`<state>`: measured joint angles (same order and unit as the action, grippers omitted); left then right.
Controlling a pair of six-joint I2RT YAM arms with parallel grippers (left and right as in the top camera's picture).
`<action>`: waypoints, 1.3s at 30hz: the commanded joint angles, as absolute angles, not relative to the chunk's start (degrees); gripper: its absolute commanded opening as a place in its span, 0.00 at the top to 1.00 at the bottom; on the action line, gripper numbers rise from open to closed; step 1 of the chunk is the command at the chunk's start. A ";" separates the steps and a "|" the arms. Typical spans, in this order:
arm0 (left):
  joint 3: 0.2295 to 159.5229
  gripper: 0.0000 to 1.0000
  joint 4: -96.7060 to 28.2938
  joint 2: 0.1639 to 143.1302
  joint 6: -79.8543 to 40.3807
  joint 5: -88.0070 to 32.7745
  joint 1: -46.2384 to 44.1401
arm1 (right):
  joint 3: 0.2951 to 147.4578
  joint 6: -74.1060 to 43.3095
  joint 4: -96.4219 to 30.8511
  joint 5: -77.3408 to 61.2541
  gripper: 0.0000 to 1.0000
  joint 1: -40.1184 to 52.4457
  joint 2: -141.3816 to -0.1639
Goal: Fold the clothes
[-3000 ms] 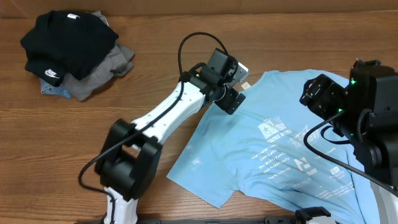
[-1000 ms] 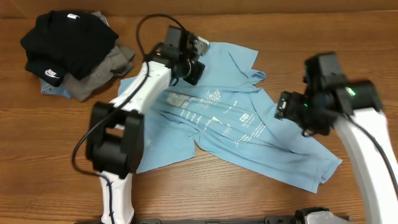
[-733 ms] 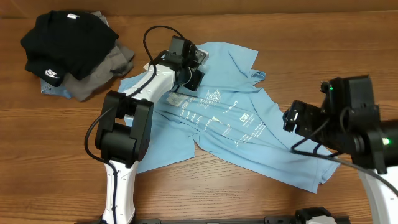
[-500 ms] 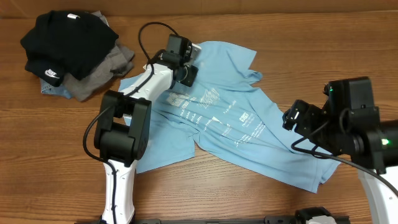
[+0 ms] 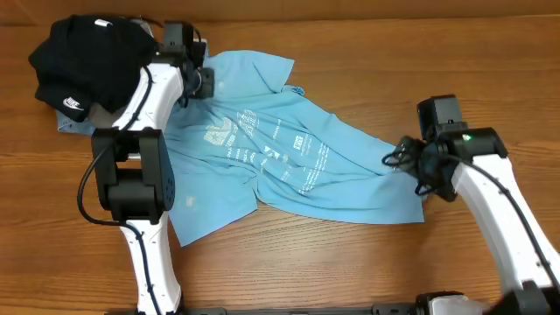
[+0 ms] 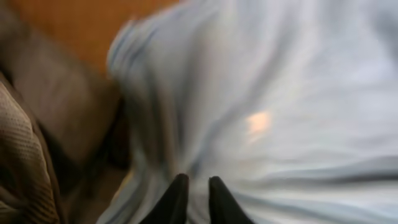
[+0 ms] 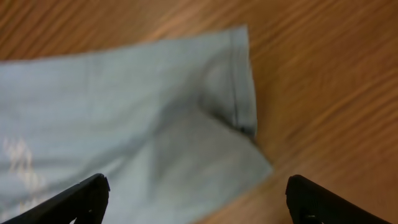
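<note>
A black garment with a white logo [image 5: 87, 52] sits far left on the wooden counter [image 5: 350, 262]. The left hand [image 6: 196, 200], badly blurred, pinches the light sky-blue printed cotton T-shirt [image 5: 289, 166], crumpled mid-counter. The right hand [image 7: 196, 199] gapes wide, empty, over its hem corner, fingers cut off.

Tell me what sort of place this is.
Probably a robotics lab bench set up for laundry folding: a left arm and right arm work over a wooden table, with a light-blue T-shirt spread out and a black garment piled nearby.
</note>
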<state>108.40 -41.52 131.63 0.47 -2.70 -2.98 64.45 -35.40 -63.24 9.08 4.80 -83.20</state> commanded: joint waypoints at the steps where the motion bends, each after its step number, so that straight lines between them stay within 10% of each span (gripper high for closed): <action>1: 114.17 0.78 -44.10 123.79 1.74 -10.11 -4.40 | 64.31 -33.78 -57.89 13.37 0.07 0.60 -88.51; 12: 116.36 0.65 -58.94 103.11 1.74 -10.79 -4.56 | 64.20 -27.40 -51.68 4.08 0.29 -6.83 -101.75; 20: 116.36 0.64 -66.94 96.07 1.74 -10.48 -4.56 | 64.12 -28.58 -49.58 3.77 0.93 -6.90 -103.66; 31: 116.36 0.65 -75.68 94.96 1.65 -10.44 -4.56 | 80.07 -22.37 -27.00 -7.16 0.96 -20.75 -103.53; 32: 116.36 0.65 -75.72 94.96 1.28 -10.52 -4.56 | 81.93 -22.46 -25.04 -10.20 0.94 -21.96 -103.53; 33: 116.36 0.64 -75.64 94.98 0.60 -10.57 -4.56 | 85.47 -22.50 -22.72 -16.71 0.26 -24.05 -103.53; 34: 116.36 0.64 -75.61 94.98 0.12 -10.55 -4.56 | 86.78 -22.52 -22.63 -18.59 0.00 -24.75 -103.53; 39: 116.36 0.50 -76.31 95.11 0.01 -10.22 -4.56 | 91.13 -22.46 -33.87 -22.20 0.00 -27.51 -103.07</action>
<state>115.98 -75.70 96.57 0.47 -9.89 -4.54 89.54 -23.55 -28.12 -15.84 -26.70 -103.66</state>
